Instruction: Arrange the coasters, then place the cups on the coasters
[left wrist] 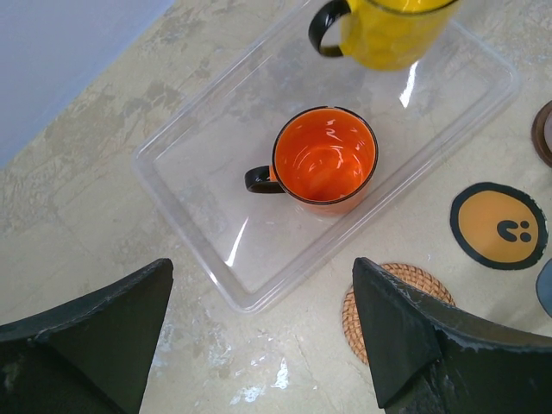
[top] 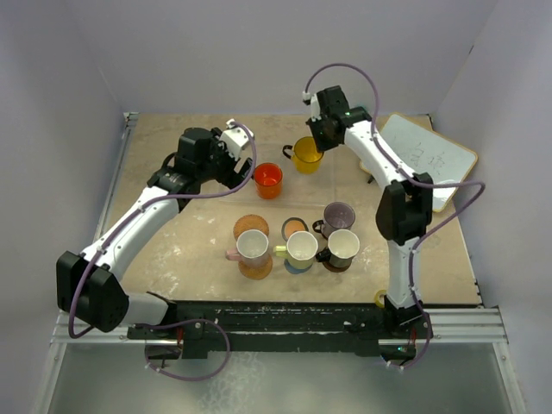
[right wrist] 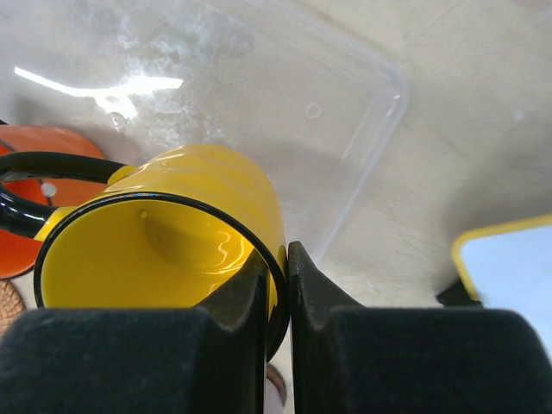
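Where the right end effector [right wrist: 278, 259] comes down at the far side of the desk [top: 198, 250], its two fingers are pinched on the rim of the yellow mug [right wrist: 164, 241], one inside the lip and one outside. That mug is over a clear tray [left wrist: 198, 172]; it hangs above the tray. Its black handle points left, and the left wrist view cuts off its top.

The left end effector [left wrist: 259, 267] hovers with its fingers spread wide and nothing between them. Below it, the red-orange mug [left wrist: 323, 159] stands upright in the same tray, just beside the yellow one.

Nearer the arms, the pink mug [top: 253, 247] sits on an orange-brown coaster [top: 256, 269]. The pale mug [top: 301, 248] sits on a blue-grey coaster [top: 297, 267], of which only an edge shows. The black mug [top: 342, 247] hides nearly all of whatever lies under it. The mauve mug [top: 337, 216] stands just behind the black one, and I cannot make out what is beneath it.

Two coasters lie bare. The woven coaster [left wrist: 392, 302] is partly covered by a finger in the left wrist view, and the smiley coaster [left wrist: 498, 226] lies just beside it. A whiteboard [top: 427, 155] lies on the desk's right side.
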Tool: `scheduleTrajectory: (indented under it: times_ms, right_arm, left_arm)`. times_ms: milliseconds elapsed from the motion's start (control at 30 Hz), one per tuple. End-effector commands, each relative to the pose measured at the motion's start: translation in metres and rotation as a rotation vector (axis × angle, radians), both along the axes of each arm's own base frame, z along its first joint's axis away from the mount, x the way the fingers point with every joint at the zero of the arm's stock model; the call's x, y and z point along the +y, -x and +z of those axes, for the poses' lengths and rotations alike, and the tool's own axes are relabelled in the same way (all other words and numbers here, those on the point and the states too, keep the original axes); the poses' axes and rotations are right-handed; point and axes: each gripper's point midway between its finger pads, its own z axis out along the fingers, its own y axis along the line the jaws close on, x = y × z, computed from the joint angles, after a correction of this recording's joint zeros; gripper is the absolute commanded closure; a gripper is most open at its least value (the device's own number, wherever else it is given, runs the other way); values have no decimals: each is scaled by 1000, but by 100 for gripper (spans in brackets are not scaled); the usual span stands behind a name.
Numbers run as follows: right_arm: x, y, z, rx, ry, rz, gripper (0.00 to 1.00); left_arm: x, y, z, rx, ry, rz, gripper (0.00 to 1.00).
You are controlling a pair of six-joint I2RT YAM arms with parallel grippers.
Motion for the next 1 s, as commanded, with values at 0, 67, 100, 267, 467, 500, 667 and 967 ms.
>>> scheduleTrajectory:
  times_ms: [0, 67, 100, 267, 467, 500, 667, 967]
  right_arm:
    - [-5, 0, 105, -235, -55, 40, 100]
    - [-4, 9, 115, -248, -55, 86, 100]
    - [-5, 13, 120, -254, -55, 103, 100]
    - [-4, 38, 133, -267, -37, 232, 100]
    - [14, 70, 127, -229, -54, 463, 100]
    - [16, 74, 123, -219, -55, 489, 100]
    - [34, 93, 105, -164, -74, 574, 100]
    - [64, 117, 55, -46, -62, 642, 100]
  left_arm:
    - [1, 1, 25, -69, 50, 4, 18]
    - [2, 1, 26, -71, 57, 15, 18]
    - [3, 1, 27, -72, 60, 24, 18]
    - [12, -3, 35, -90, 75, 83, 18]
    - [34, -11, 43, -100, 116, 185, 18]
    - [37, -12, 44, -101, 122, 200, 18]
    - [53, -18, 47, -95, 155, 265, 18]
    - [67, -20, 52, -96, 192, 309, 18]
